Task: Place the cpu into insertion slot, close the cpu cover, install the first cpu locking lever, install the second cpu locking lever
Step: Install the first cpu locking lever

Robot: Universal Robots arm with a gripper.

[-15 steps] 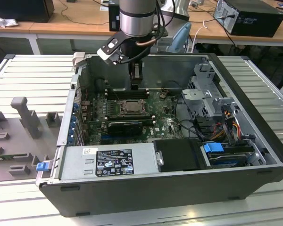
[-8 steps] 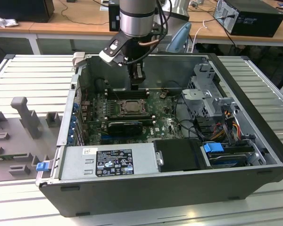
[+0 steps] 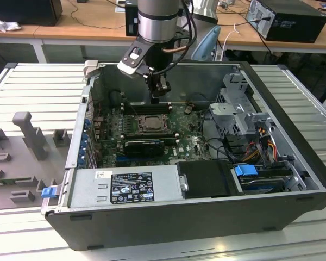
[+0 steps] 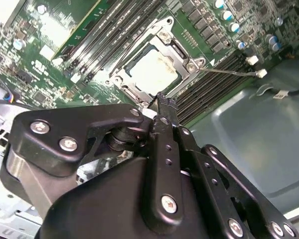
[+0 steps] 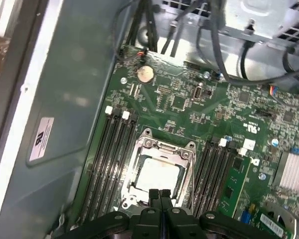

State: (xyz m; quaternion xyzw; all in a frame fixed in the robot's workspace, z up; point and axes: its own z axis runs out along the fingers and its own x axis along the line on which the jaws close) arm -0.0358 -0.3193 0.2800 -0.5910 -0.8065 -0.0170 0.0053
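Note:
The cpu (image 4: pixel 152 67) (image 5: pixel 157 174) lies flat in the insertion slot (image 3: pixel 146 123), its silvery top facing up. The cpu cover (image 4: pixel 124 82) (image 5: pixel 162 148) rests down around it as a metal frame. From one corner of the socket a thin metal lever (image 4: pixel 229 71) reaches out over the memory slots. My gripper (image 3: pixel 158 97) (image 4: pixel 162 102) (image 5: pixel 160 195) hangs a short way above the socket's far edge, shut with its black fingertips pressed together and nothing between them.
The socket sits on a green motherboard (image 3: pixel 187 136) inside an open computer case (image 3: pixel 168 223). Memory slots (image 5: pixel 109 159) flank it. A memory module, a power supply (image 3: pixel 125 187), a drive cage (image 3: pixel 236 106) and loose cables (image 3: pixel 263 144) crowd the case.

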